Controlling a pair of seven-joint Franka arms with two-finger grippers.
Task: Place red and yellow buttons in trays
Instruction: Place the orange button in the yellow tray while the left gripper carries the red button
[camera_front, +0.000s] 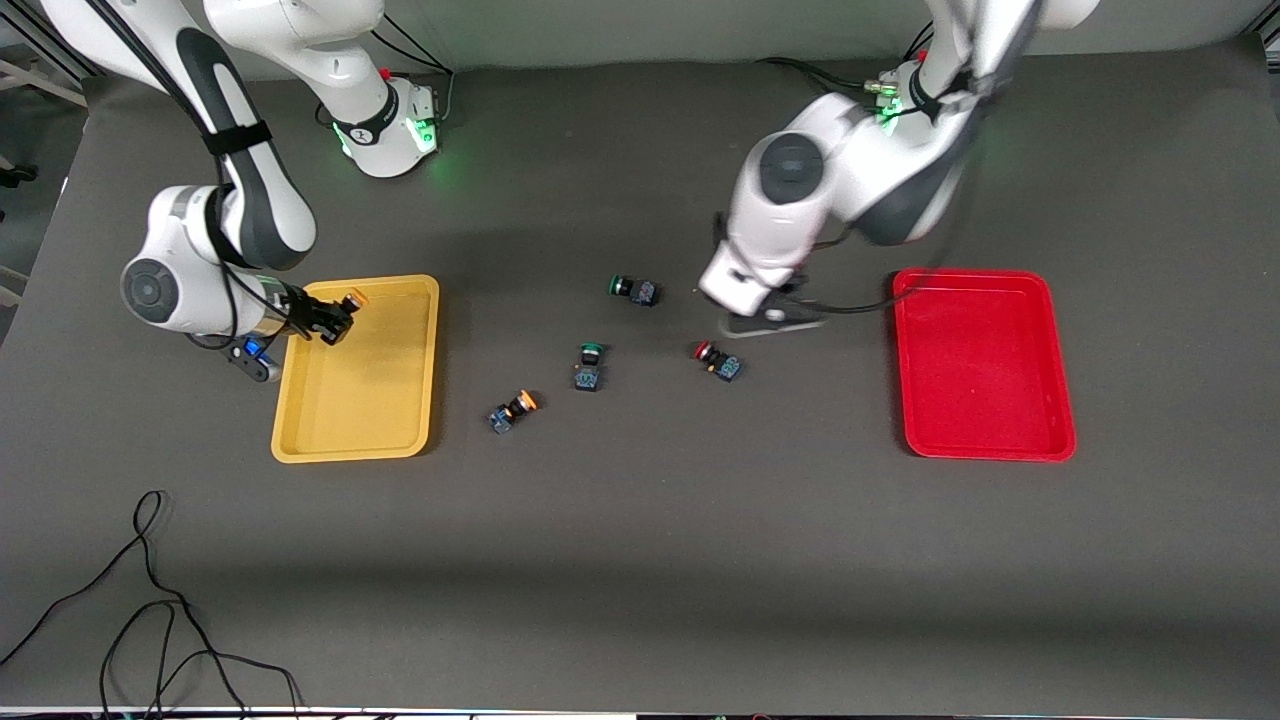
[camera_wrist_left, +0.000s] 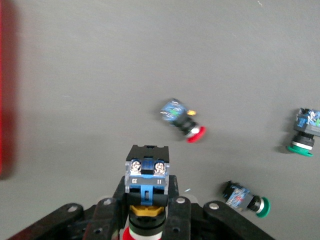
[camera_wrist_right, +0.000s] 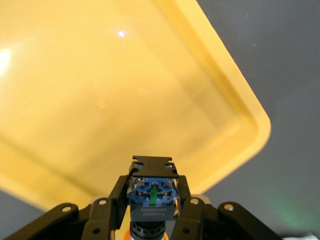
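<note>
your right gripper (camera_front: 338, 318) pinches a yellow-capped button (camera_wrist_right: 152, 196) over the yellow tray (camera_front: 400, 425). your left gripper (camera_wrist_left: 145, 212) clamps a red-capped button (camera_wrist_left: 146, 172) above the table, near the red tray (camera_front: 1040, 440) (only the wrist view shows it; terminal writing unreadable). another red button (camera_front: 718, 361) lies just beside it.

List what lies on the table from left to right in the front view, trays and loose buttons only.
yellow tray → orange-capped button → green-capped button → second green-capped button → red-capped button → red tray
</note>
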